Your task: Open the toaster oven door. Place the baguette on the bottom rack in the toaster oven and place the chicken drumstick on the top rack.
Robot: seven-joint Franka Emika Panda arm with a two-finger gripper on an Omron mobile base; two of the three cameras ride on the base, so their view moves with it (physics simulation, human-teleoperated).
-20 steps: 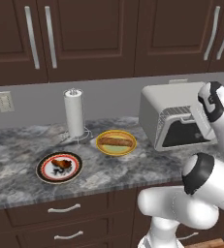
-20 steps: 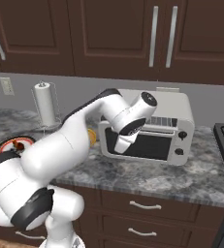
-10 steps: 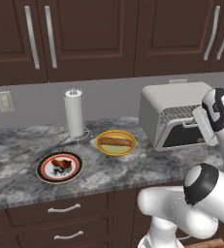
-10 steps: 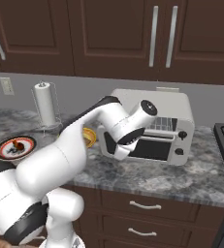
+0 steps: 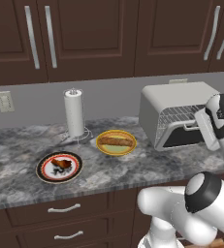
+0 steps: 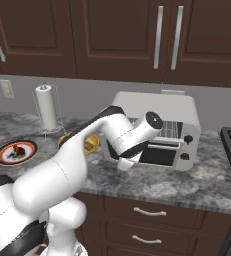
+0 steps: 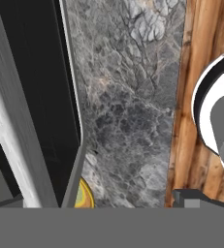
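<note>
In the right base view, we find the arm covering the left half of the toaster oven (image 6: 179,131) front, but its door and racks are still partly visible to us. The yellow plate (image 6: 91,145) peeks out behind the arm. In the hand view we see only a sliver of that plate at the bottom. The chicken drumstick (image 5: 61,164) is too small for detail.

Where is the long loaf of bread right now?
The baguette lies on a yellow plate on the counter in the left base view, between the paper towel roll and the toaster oven.
</note>
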